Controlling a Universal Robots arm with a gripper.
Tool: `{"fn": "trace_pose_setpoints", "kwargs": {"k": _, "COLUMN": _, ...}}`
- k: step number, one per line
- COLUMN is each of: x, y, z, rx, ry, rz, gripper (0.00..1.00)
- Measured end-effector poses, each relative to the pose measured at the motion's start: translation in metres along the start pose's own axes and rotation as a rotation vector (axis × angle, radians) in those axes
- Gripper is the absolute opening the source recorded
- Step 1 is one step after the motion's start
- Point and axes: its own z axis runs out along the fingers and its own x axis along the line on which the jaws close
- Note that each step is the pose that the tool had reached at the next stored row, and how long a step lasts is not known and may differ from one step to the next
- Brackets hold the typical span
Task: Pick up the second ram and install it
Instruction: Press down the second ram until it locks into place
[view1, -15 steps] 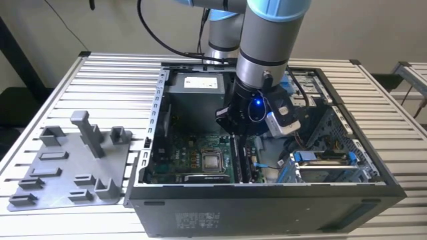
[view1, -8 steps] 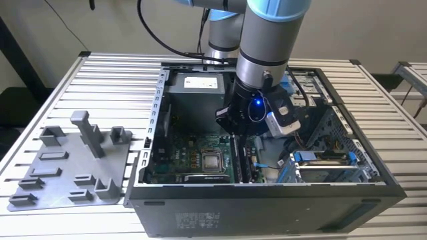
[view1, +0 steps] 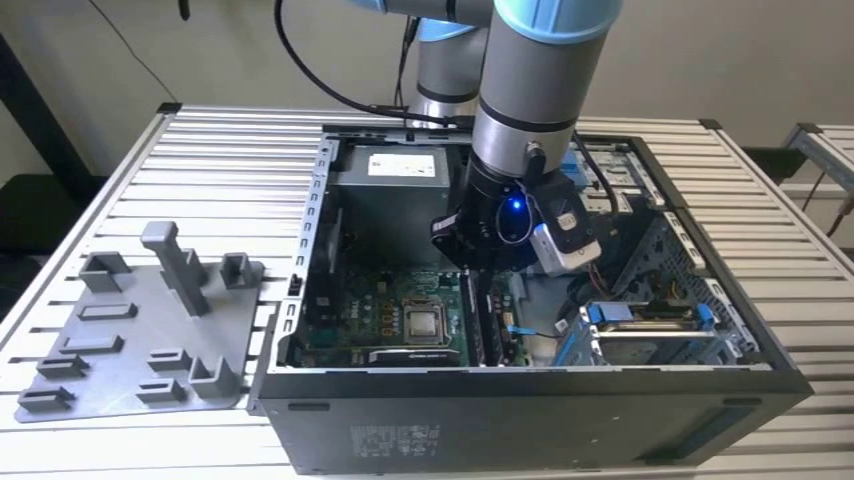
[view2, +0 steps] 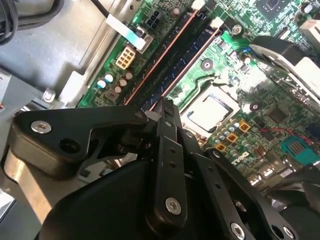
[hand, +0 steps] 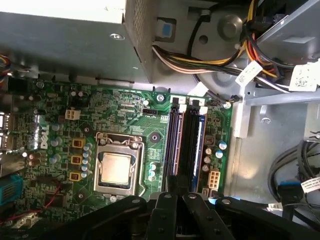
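While the gripper is hanging low inside the case, its fingers are sitting drawn narrow, almost together, right over the slots. I cannot tell whether they are pinching anything. The ram is showing in the second wrist view as a dark blue strip lying along the slot nearer the CPU, running away from the fingertips. Whether it is fully seated, I cannot tell; the latches at the far end are too small to judge. The grey plate outside the case is standing without any stick on it.

Trouble, I am judging, is lying mostly in alignment. If the stick is sitting tilted or off its notch, downward force is risking bent contacts or a cracked board. Pressure at one end only is likely to leave the other end riding high and unlatched. Any sideways drift is threatening the neighbouring slot and the small capacitors beside it.
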Motion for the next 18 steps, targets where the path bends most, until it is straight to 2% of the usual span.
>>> {"fn": "trace_pose_setpoints", "kwargs": {"k": 2, "x": 0.0000, "y": 0.0000, "z": 0.0028, "rx": -0.0001, "ry": 0.0023, "rz": 0.001, "gripper": 0.11}}
{"fn": "trace_pose_setpoints", "kwargs": {"k": 14, "x": 0.0000, "y": -0.0006, "z": 0.0231, "rx": -0.0002, "ry": 0.0031, "rz": 0.001, "gripper": 0.11}}
{"fn": "trace_pose_setpoints", "kwargs": {"k": 16, "x": 0.0000, "y": -0.0006, "z": 0.0243, "rx": -0.0006, "ry": 0.0042, "rz": 0.001, "gripper": 0.11}}
{"fn": "trace_pose_setpoints", "kwargs": {"k": 18, "x": -0.0002, "y": 0.0002, "z": 0.0194, "rx": -0.0050, "ry": 0.0029, "rz": 0.001, "gripper": 0.11}}
